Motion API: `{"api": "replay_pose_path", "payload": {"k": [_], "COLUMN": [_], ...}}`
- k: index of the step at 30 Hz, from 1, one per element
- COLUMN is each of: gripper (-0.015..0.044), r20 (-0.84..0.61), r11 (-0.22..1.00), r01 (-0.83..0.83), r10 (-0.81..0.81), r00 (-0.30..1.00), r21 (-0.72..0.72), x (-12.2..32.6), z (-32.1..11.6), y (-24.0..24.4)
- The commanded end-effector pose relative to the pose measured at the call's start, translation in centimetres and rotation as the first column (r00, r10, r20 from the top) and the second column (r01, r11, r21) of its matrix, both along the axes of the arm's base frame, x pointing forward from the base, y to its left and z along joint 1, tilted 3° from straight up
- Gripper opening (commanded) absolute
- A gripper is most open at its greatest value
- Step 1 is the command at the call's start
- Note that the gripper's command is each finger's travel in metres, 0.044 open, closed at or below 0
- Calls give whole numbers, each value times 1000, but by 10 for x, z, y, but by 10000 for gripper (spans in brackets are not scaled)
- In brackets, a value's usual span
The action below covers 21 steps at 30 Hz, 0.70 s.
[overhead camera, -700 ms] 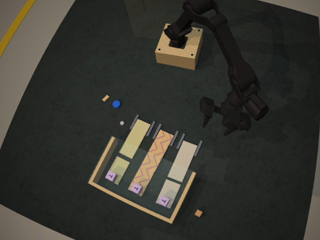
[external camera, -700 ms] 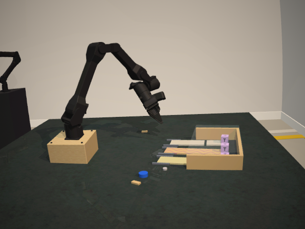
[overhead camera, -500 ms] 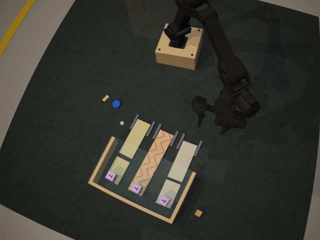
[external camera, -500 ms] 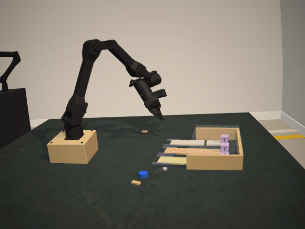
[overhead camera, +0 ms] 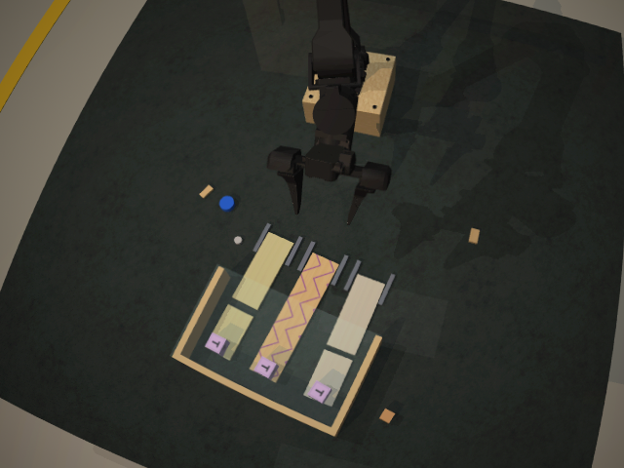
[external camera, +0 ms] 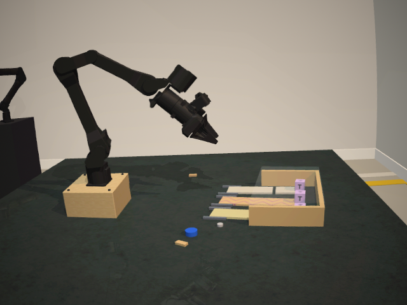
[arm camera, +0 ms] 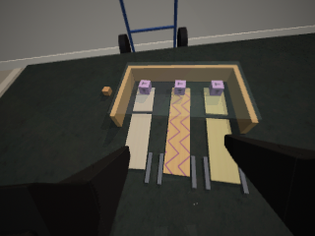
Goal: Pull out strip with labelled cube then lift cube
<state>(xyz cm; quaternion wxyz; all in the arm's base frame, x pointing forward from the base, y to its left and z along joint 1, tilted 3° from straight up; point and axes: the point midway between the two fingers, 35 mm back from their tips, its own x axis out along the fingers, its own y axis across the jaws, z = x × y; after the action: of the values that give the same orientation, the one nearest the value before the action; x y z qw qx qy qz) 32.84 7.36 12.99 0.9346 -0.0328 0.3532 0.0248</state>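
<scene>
An orange zigzag strip [overhead camera: 294, 316] [external camera: 256, 201] [arm camera: 177, 133] lies in one piece between two others, with a lilac T cube [overhead camera: 264, 368] [external camera: 299, 197] [arm camera: 180, 87] on its far end. The yellow strip [overhead camera: 262, 270] [external camera: 229, 213] [arm camera: 222, 149] is split by a gap; its far piece bears a T cube [overhead camera: 215, 343] [arm camera: 217, 88]. The cream strip [overhead camera: 357, 313] [external camera: 249, 190] [arm camera: 140, 140] is split too, with a T cube [overhead camera: 319, 391] [external camera: 299, 185] [arm camera: 145, 87] on its far piece. My gripper [overhead camera: 323, 218] [external camera: 217, 140] [arm camera: 176, 145] is open and empty, high above the table near the strips' near ends.
A three-sided wooden wall [overhead camera: 252, 393] [external camera: 285, 215] [arm camera: 182, 74] surrounds the far ends, under a clear cover. Grey rails [overhead camera: 306, 255] [arm camera: 194, 172] flank each near end. A blue disc [overhead camera: 226, 203] [external camera: 191, 232], a white disc [overhead camera: 238, 240] [external camera: 219, 224] and small wooden blocks lie around.
</scene>
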Motion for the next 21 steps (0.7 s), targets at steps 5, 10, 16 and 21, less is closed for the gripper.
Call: {"api": "replay_pose_path", "payload": {"k": [5,10,16,21], "gripper": [400,374,216,85], "r20": [136,128,-116,-342], "r11": [999,999,999,996], "r01": [-39,-38,11,76], "r10": [40,38,-8,-60], "r00": [990,991,993,938], "r21": [-6,-5,30,35], "x": [-17,-16,11,32], "z": [13,12,-6,-30], "y": [-32,-32,-25,-19]}}
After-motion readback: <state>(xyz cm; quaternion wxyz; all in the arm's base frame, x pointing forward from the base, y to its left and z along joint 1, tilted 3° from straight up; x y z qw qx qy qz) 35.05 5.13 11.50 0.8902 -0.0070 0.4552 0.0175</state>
